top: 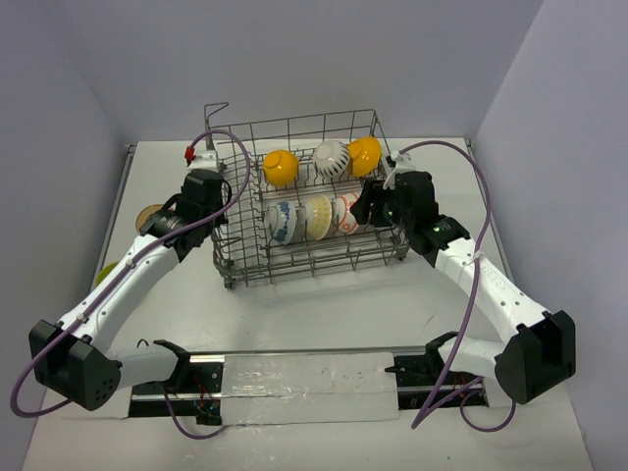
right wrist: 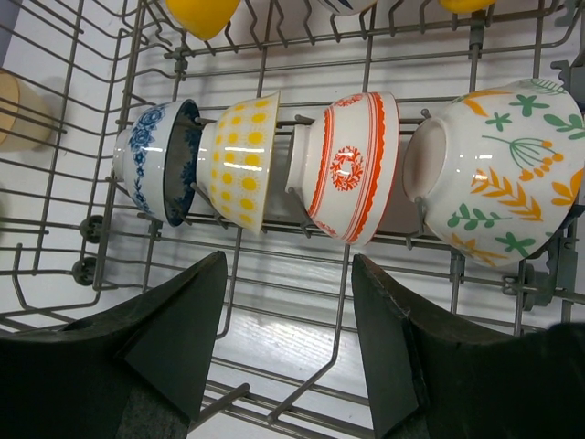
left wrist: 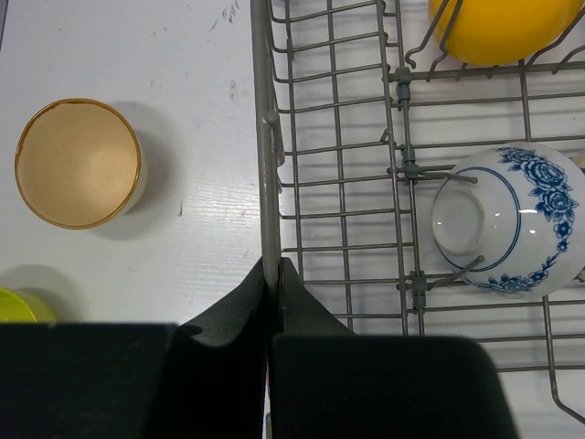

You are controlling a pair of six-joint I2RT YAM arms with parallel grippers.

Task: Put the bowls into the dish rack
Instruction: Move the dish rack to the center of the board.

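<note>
In the left wrist view, the left pincer is closed tight on the rack, whose side rim wire runs straight in between its fingers. To its left, out on the table, the tan bowl stands mouth up, apart from the rack. The green bowl shows only as a sliver at the left edge. To the pincer's right, inside the rack, the blue bowl lies on its side between tines, foot toward the camera. Farther ahead and right sits an orange bowl.

In the right wrist view, the right pincer stands partly open above the rack's floor and holds nothing; only wires lie between its fingers. Just ahead, four bowls stand on edge in a row. From left to right they are the blue bowl, the dotted bowl, the red bowl and the floral bowl. The dotted and red bowls face the gap.

In the top view, the left pincer is at the rack's left wall and the right pincer reaches in over its right side. Beyond the right pincer, the back row holds the orange bowl, the striped bowl and a second orange bowl. The tan and green bowls lie outside the rack, on the left pincer's side.
</note>
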